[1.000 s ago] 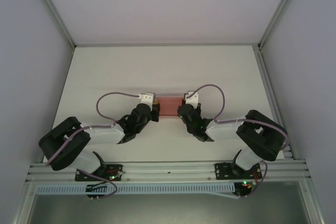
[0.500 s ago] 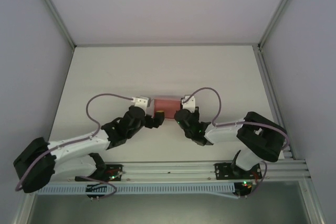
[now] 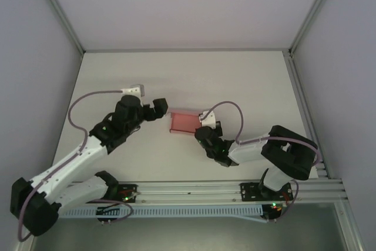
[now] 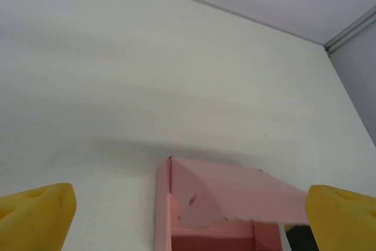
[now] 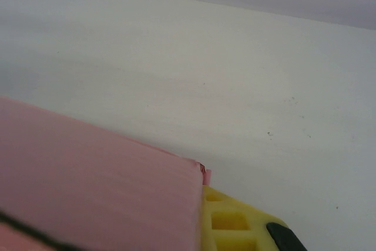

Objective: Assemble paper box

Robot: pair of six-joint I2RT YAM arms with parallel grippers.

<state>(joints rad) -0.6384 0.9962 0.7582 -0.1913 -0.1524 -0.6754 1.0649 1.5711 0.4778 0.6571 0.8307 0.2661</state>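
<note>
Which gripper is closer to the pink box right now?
Right. The right gripper is against the paper box at its right end, card touching its yellow finger. The left gripper hangs open off the box's left end, not touching it.

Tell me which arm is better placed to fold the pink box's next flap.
Left, probably: the left tool is open, free and facing the paper box, while the right tool sits against the box's edge, apparently steadying it.
</note>
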